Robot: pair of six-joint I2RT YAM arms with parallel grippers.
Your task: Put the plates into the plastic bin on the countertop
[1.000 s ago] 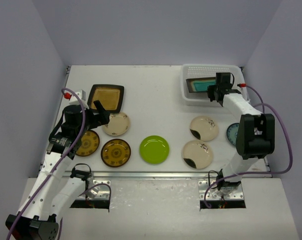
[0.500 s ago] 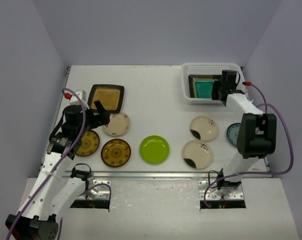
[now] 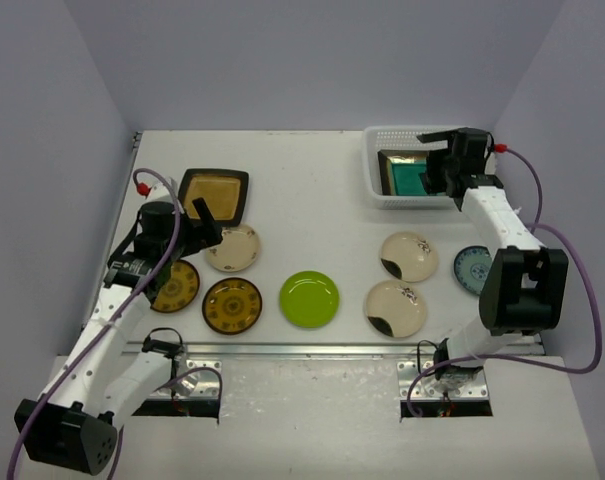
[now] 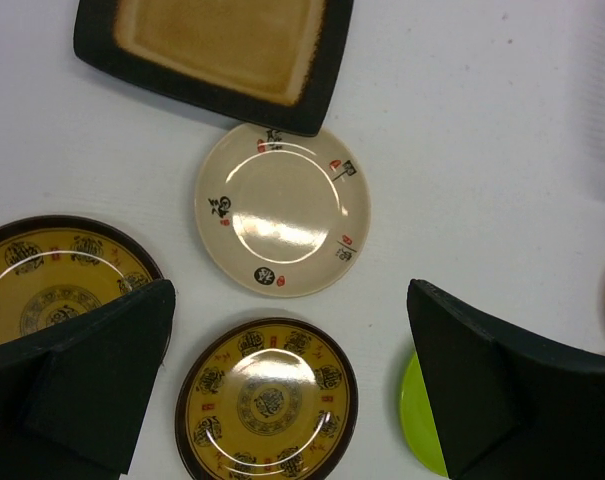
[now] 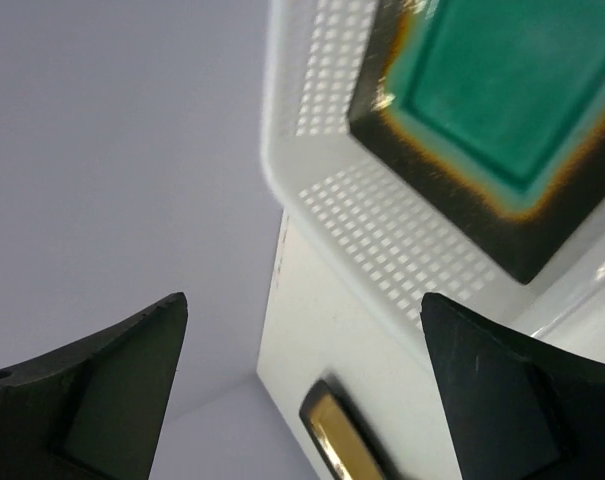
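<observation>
The teal square plate (image 3: 406, 175) (image 5: 502, 90) lies inside the white plastic bin (image 3: 394, 134) (image 5: 382, 235) at the back right. My right gripper (image 3: 431, 160) (image 5: 304, 300) hovers over the bin's right part, open and empty. At the left, my left gripper (image 3: 198, 224) (image 4: 290, 300) hangs open above the cream plate with small marks (image 3: 232, 248) (image 4: 282, 208). The amber square plate (image 3: 214, 195) (image 4: 222, 50) lies just beyond it. Two brown-gold plates (image 3: 174, 286) (image 3: 232, 305) (image 4: 267, 400), a lime green one (image 3: 309, 299) (image 4: 422, 415), two cream blotched ones (image 3: 409, 256) (image 3: 396, 308) and a blue-white one (image 3: 474, 268) rest on the countertop (image 3: 312, 200).
Grey walls close in the countertop at the back and on both sides. A metal rail (image 3: 312, 348) runs along the front edge. The right arm's cable (image 3: 572, 300) loops past the table's right edge.
My right gripper has opened and let go of the teal plate, which now lies in the bin; the gripper has risen. The left arm shifted slightly.
</observation>
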